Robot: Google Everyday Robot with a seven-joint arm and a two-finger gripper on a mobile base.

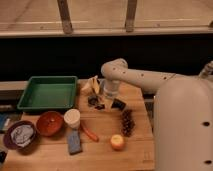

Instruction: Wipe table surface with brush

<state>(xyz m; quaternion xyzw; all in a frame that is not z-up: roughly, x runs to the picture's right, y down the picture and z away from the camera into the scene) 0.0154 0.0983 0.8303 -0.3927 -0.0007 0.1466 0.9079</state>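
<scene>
The tabletop (102, 152) is a big, light-brown slab of wooden planks. The pincer (102, 102) hangs low over its far edge, near the middle. The small dark shapes at its tip are its own fingers, but the brush cannot be told apart there.
</scene>
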